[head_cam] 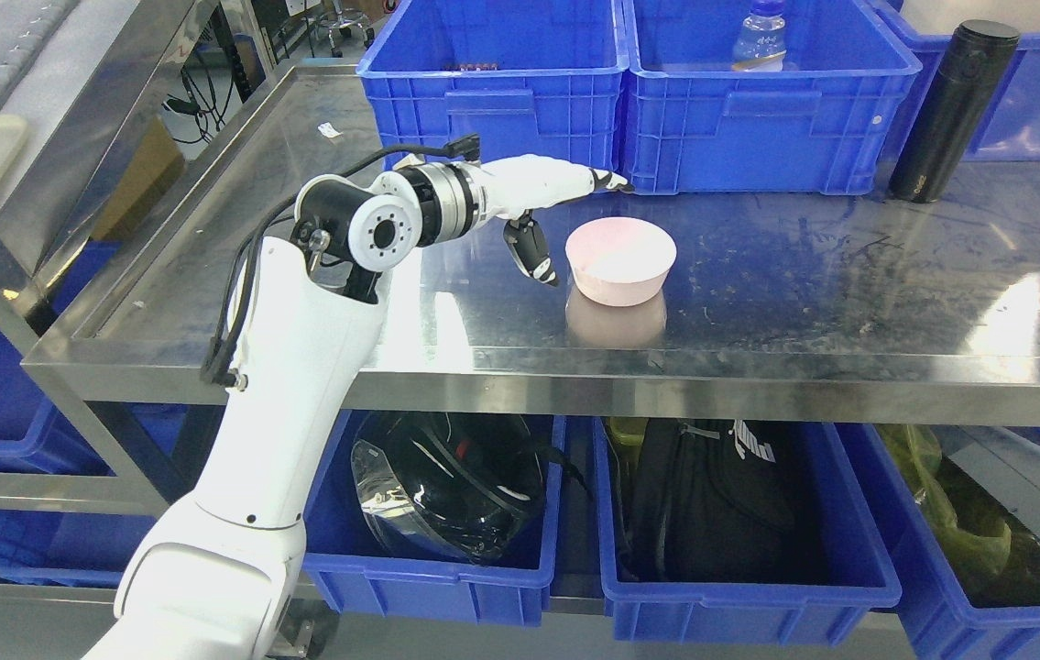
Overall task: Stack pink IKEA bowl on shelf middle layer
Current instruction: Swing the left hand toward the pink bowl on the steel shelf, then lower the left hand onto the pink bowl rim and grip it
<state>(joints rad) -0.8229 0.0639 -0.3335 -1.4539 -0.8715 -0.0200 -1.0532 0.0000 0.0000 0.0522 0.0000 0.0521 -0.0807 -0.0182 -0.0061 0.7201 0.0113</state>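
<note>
Pink bowl (620, 261) upright on the steel shelf (849, 275), near its front edge and right of mid-view, with the left hand (556, 215) just left of it, apart from the rim, fingers (574, 181) stretched toward the far right over the bowl's far-left side, thumb (530, 249) hanging down beside the wall, holding nothing. Best done by closing across the near-left rim, thumb outside and fingers inside, pinching firmly before any lift, since a smooth wall on polished steel probably slides if nudged. No second bowl visible to stack on, so worth keeping low and level, clear of the blue bins (629, 119) behind.
</note>
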